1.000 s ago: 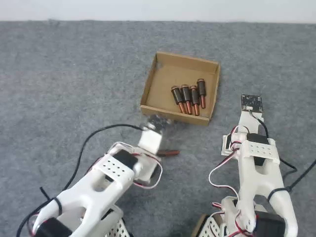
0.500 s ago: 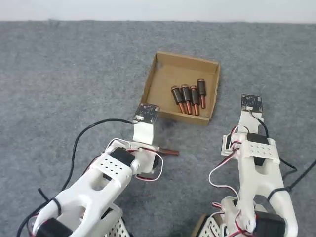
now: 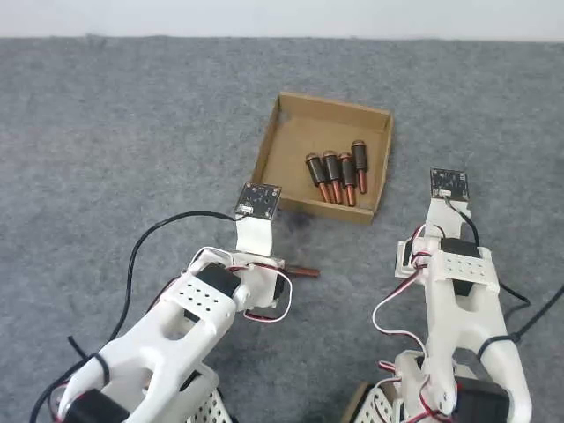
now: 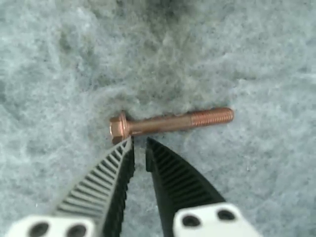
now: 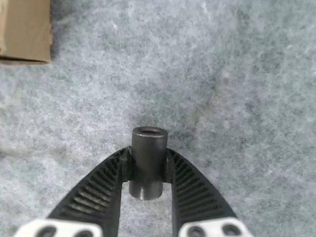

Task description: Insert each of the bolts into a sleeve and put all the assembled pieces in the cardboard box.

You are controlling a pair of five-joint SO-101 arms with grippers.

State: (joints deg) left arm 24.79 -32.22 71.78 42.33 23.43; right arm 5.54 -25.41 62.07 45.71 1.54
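In the high view the left arm (image 3: 189, 317) lies across the head end of the loose bolt (image 3: 304, 272). Just its threaded end pokes out on the grey carpet (image 3: 115, 132), near the front wall of the cardboard box (image 3: 264, 163) but apart from it. That arm's camera board (image 3: 257, 200) sits beyond its fingers there. The left wrist view gives the bolt whole: copper-coloured, lying flat, flanged hex head at one end and thread at the other. The left gripper (image 4: 139, 143) is poised just beside the head end, its jaws a narrow slit apart with nothing between them. Whether a tip touches the bolt, or how high the tips hang above the carpet, I cannot tell. The right arm (image 3: 458, 291) stands to the right of the box, and its own camera board (image 3: 448, 183) covers what lies beneath it. In the right wrist view the right gripper (image 5: 147, 160) is clamped on a dark sleeve (image 5: 148, 143), held upright with its open bore facing the camera. The sleeve's lower end sits between the jaws, and it cannot be told whether it meets the carpet. A corner of the box is cut off at that frame's edge. Four assembled pieces (image 3: 337, 176) lie side by side on the box floor, too small to show detail.
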